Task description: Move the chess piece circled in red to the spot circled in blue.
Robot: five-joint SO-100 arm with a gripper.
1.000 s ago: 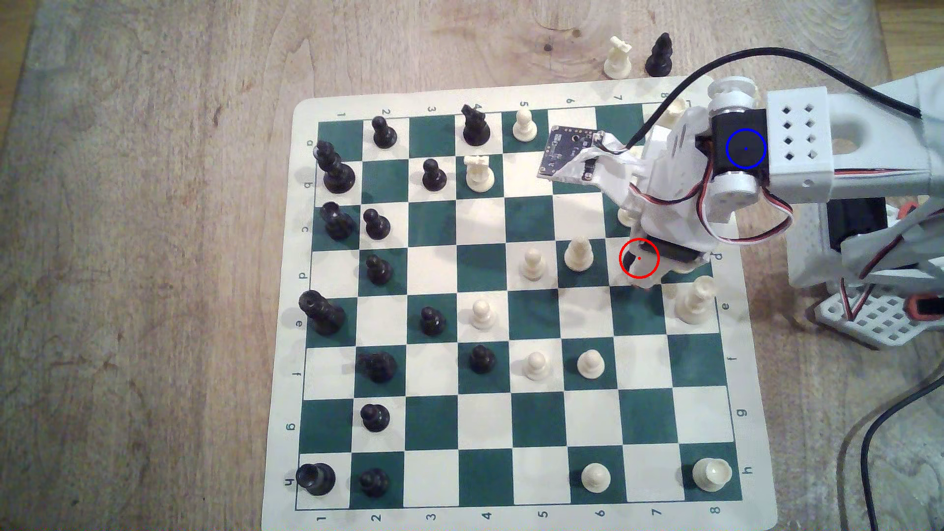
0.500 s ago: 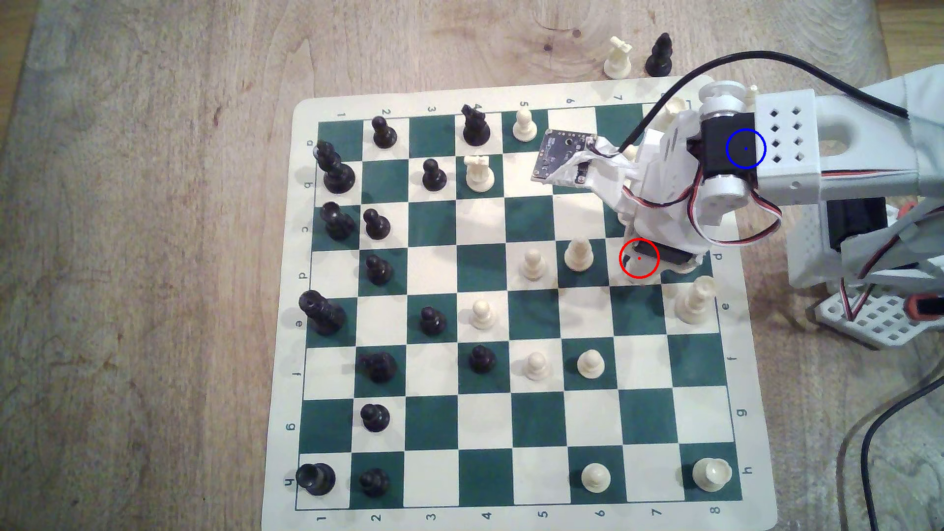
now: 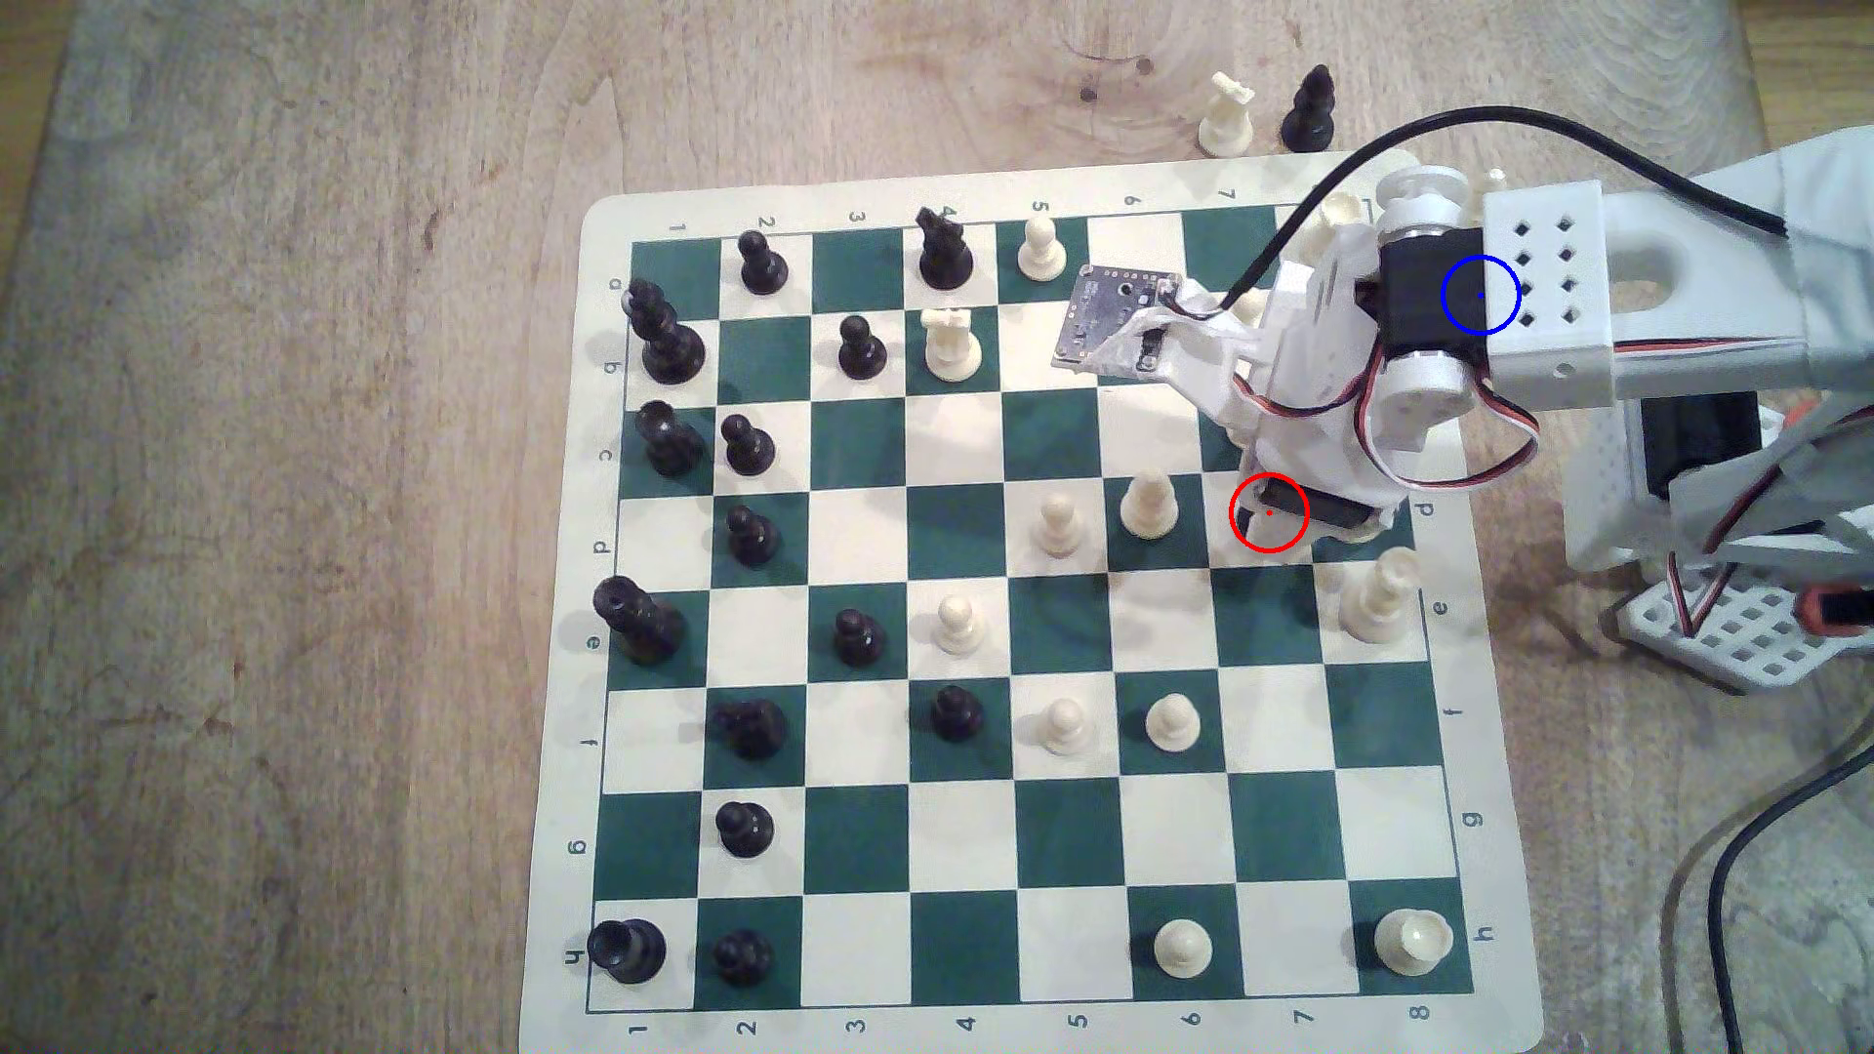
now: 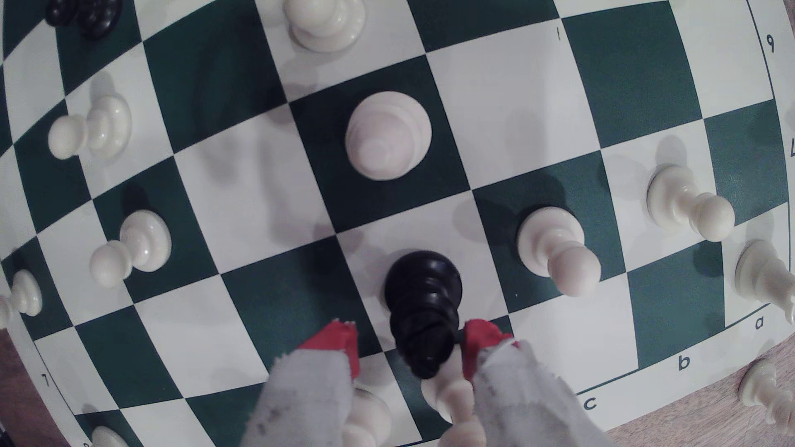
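The small glossy black chess piece (image 4: 423, 301), with a wide round base tapering to a rounded tip, is seen standing on a white square of the green-and-white board (image 3: 1065, 831) — at about three o'clock from the board's centre in the exterior view, inside the red ring. The red-tipped, cloth-wrapped gripper (image 4: 411, 344) is spread around its upper part; one tip appears to touch it, the other stands apart. The piece is judged light, rigid and slippery — best pinched at the narrow waist above the base. The blue-ringed spot (image 3: 1481, 295) is covered by the arm.
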